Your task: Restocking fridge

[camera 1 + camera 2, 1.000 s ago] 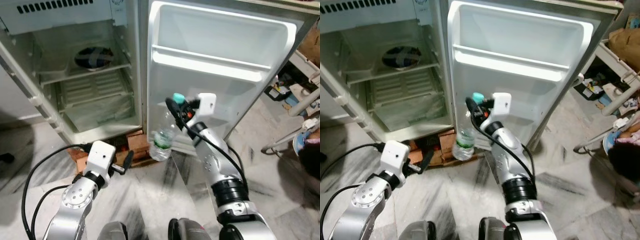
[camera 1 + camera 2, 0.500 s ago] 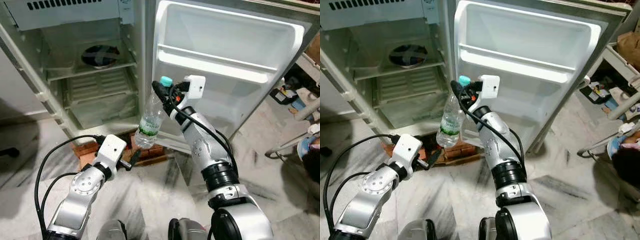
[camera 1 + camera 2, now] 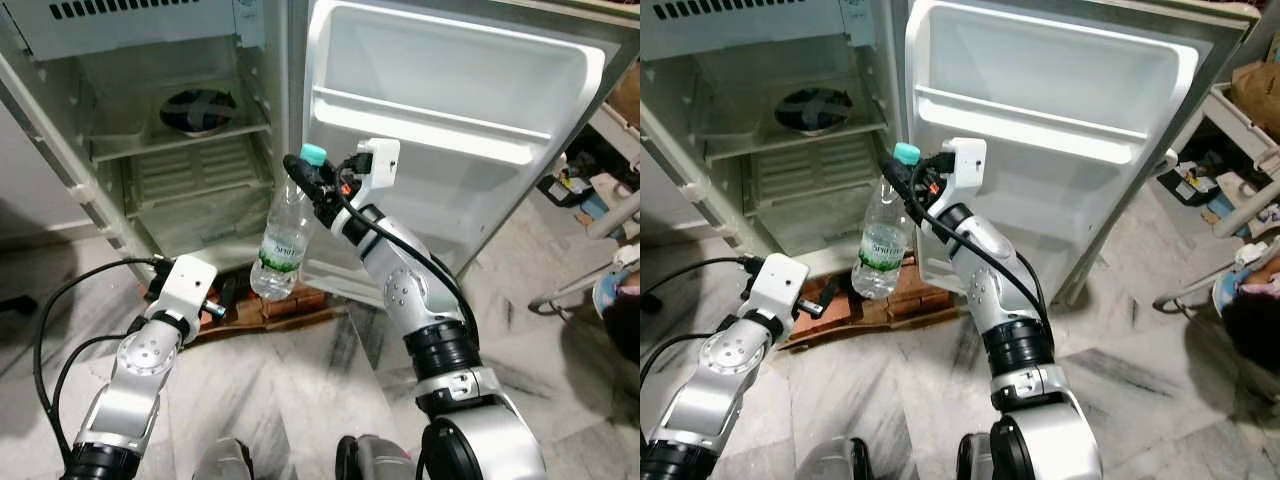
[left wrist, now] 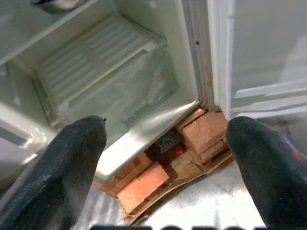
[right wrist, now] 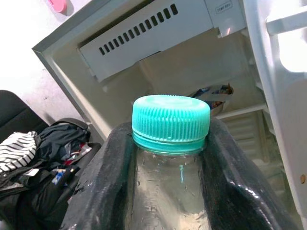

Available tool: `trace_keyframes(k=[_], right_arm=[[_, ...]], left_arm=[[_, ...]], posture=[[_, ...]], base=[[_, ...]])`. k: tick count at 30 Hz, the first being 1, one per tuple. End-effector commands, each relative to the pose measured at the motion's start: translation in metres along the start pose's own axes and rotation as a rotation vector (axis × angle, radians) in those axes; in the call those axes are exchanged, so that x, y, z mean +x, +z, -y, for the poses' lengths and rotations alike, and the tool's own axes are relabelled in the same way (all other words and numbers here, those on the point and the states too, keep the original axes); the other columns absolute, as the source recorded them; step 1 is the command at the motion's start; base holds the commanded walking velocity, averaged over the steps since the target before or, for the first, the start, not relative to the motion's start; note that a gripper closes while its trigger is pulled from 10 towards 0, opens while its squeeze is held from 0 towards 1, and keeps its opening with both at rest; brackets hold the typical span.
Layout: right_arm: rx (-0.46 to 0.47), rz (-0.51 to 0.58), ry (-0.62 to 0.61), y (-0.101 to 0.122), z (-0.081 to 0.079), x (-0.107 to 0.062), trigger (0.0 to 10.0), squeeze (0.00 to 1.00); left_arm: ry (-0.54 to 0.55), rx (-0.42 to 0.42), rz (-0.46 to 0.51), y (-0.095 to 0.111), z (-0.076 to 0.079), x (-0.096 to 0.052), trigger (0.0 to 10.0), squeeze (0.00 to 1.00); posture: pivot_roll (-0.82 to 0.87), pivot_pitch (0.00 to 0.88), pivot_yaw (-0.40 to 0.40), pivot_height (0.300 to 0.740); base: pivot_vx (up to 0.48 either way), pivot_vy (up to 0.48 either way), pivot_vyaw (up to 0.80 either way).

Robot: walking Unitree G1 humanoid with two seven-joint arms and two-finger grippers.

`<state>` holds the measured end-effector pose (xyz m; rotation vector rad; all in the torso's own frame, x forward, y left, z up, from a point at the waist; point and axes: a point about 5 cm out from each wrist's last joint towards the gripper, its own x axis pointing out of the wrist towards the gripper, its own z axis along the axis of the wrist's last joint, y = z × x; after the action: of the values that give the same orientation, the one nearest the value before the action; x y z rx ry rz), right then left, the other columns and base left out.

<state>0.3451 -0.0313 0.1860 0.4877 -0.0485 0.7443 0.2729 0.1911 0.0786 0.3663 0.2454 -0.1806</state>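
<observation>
A clear water bottle (image 3: 283, 240) with a teal cap (image 5: 171, 117) is hanging in the air by its neck, pinched between the right gripper (image 3: 312, 180) fingers, just in front of the open fridge (image 3: 150, 130) compartment and beside the door (image 3: 460, 110). Delivery is underway; next it likely needs carrying inward to a shelf (image 3: 185, 135). The left gripper (image 4: 165, 143) is hovering low with fingers spread wide, holding nothing.
</observation>
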Motion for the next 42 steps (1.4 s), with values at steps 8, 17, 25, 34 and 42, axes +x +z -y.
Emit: trace_keyframes(k=[8, 17, 25, 34, 42], right_arm=[[-0.242, 0.131, -0.141, 0.015, 0.001, 0.008, 10.0, 0.00], [-0.192, 0.166, -0.195, 0.013, -0.005, 0.019, 10.0, 0.00], [-0.083, 0.111, -0.115, -0.002, -0.017, 0.019, 10.0, 0.00], [-0.045, 0.051, -0.044, -0.009, -0.014, 0.011, 10.0, 0.00], [-0.055, 0.115, -0.100, 0.001, -0.009, 0.014, 10.0, 0.00]], left_arm=[[-0.249, -0.015, -0.050, -0.007, 0.043, -0.008, 10.0, 0.00], [-0.490, -0.032, 0.037, 0.013, 0.079, -0.014, 10.0, 0.00], [-0.297, -0.008, 0.105, 0.028, 0.060, 0.007, 10.0, 0.00], [-0.101, 0.018, 0.083, 0.022, 0.026, 0.015, 10.0, 0.00], [-0.323, -0.131, 0.159, 0.038, 0.060, 0.009, 10.0, 0.00]], posture=[[0.03, 0.119, -0.037, 0.740], [0.04, 0.116, -0.037, 0.740], [0.03, 0.117, -0.037, 0.740], [0.03, 0.121, -0.037, 0.740], [0.03, 0.120, -0.038, 0.740]], base=[[0.000, 0.000, 0.00], [0.000, 0.000, 0.00], [0.000, 0.000, 0.00], [0.000, 0.000, 0.00], [0.000, 0.000, 0.00]])
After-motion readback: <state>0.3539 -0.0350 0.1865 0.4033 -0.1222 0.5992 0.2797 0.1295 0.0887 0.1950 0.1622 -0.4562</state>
